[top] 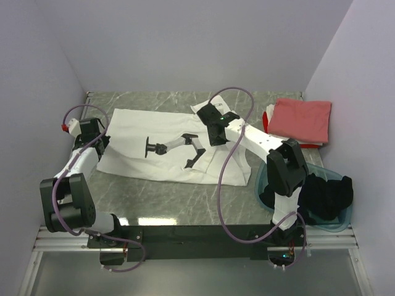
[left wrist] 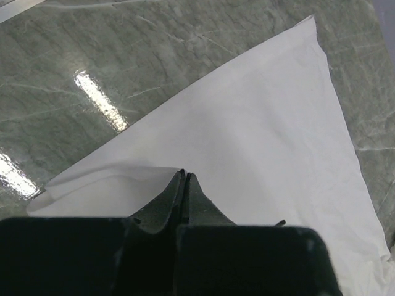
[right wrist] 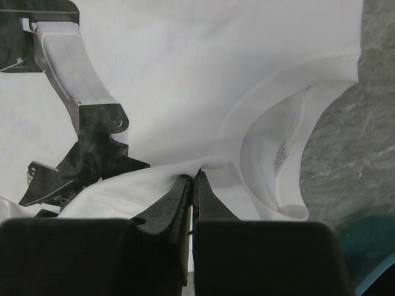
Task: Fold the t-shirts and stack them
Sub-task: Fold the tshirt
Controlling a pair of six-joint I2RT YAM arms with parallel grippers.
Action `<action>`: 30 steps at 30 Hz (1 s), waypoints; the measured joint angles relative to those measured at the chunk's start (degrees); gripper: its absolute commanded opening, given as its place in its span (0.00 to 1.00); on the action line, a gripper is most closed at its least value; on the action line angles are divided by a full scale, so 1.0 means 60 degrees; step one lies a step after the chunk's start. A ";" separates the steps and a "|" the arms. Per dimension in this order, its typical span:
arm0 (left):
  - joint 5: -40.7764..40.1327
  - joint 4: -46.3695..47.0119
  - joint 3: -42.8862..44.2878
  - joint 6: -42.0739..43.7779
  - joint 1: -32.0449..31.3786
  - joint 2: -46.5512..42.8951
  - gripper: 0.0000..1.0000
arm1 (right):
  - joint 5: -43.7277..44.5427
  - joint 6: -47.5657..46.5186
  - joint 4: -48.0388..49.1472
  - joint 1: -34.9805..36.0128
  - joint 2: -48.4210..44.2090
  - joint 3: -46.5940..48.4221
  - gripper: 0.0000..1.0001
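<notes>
A large white t-shirt [top: 148, 123] with a dark graphic [top: 176, 147] lies spread across the middle of the table. My left gripper [top: 100, 140] is at its left edge, shut on a raised fold of the white cloth [left wrist: 265, 142]. My right gripper [top: 213, 139] is at the shirt's upper right, shut on a pinch of cloth [right wrist: 185, 74] beside the collar [right wrist: 278, 154]. The graphic also shows in the right wrist view [right wrist: 80, 123]. A folded salmon-pink shirt [top: 302, 118] lies at the back right on red and white ones. A black shirt [top: 327, 196] lies in the tub.
The translucent teal tub [top: 336, 223] stands at the near right beside the right arm, and its rim shows in the right wrist view [right wrist: 370, 246]. The marble tabletop [top: 185, 197] shows in front of the shirt. Walls close the left, back and right sides.
</notes>
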 measured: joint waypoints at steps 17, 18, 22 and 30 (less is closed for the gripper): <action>0.0233 0.0219 0.0029 0.0095 0.0444 0.0634 0.01 | 0.0025 -0.0171 -0.0171 -0.0353 0.0463 0.0525 0.00; 0.0233 0.0219 0.0029 0.0095 0.0470 0.0688 0.01 | 0.0025 -0.0171 -0.0175 -0.0364 0.0459 0.0525 0.00; 0.0233 0.0229 0.0029 0.0109 0.0568 0.0798 0.01 | 0.0051 -0.0171 -0.0171 -0.0382 0.0455 0.0484 0.00; 0.0379 0.0324 0.0062 0.0266 0.0637 0.1118 0.01 | 0.0160 -0.0157 -0.0222 -0.0386 0.0408 0.0397 0.00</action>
